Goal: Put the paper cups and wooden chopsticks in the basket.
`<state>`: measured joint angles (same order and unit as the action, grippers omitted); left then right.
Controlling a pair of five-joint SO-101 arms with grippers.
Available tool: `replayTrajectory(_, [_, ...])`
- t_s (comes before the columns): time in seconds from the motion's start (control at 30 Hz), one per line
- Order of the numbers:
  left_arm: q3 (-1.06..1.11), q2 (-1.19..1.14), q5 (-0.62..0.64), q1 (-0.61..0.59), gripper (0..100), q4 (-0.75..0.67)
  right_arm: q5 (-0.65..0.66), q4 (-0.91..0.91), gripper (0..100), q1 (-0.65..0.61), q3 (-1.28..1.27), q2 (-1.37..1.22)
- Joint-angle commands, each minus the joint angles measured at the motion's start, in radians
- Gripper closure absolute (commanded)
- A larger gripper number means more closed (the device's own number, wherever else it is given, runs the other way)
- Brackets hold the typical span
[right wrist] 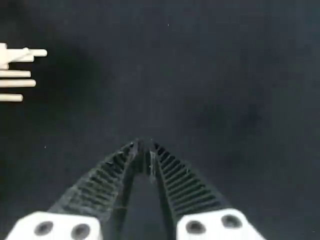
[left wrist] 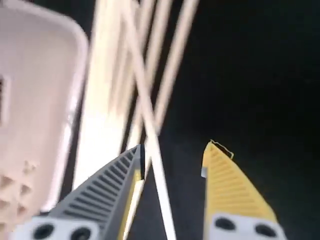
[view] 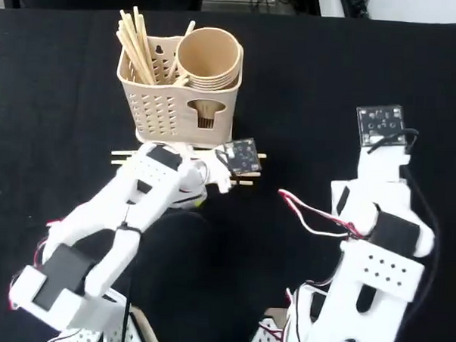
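Note:
A beige perforated basket [view: 174, 100] stands at the back of the black table and holds stacked paper cups [view: 209, 58] and a bundle of wooden chopsticks [view: 137, 42]. More chopsticks [view: 122, 157] lie flat on the cloth just in front of it. My left gripper [left wrist: 175, 150] hangs open low over these loose chopsticks [left wrist: 150, 110]; one stick crosses the gap beside the grey finger, and the basket wall [left wrist: 35, 100] is close alongside. My right gripper [right wrist: 145, 147] is shut on nothing above bare cloth, with chopstick ends [right wrist: 20, 75] farther off.
The left arm [view: 128, 204] stretches from the front left corner toward the basket. At the right side stands the right arm [view: 381, 223], with red and white wires [view: 309, 216] looping beside it. Black cloth covers the table.

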<state>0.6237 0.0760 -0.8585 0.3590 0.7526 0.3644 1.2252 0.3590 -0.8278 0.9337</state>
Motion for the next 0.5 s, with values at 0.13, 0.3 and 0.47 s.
replayTrajectory(0.13, [-0.094, -0.04, 0.023, 0.019, 80, -0.129, -0.052, -0.106, 97.0, -0.032, -0.128, 0.012])
replayTrajectory(0.3, [-0.219, -0.178, 0.025, 0.058, 80, -0.123, -0.106, -0.203, 97.0, -0.04, -0.193, 0.012])
replayTrajectory(0.47, [-0.3, -0.331, 0.018, 0.053, 89, -0.121, -0.106, -0.209, 97.1, -0.041, -0.199, 0.012])
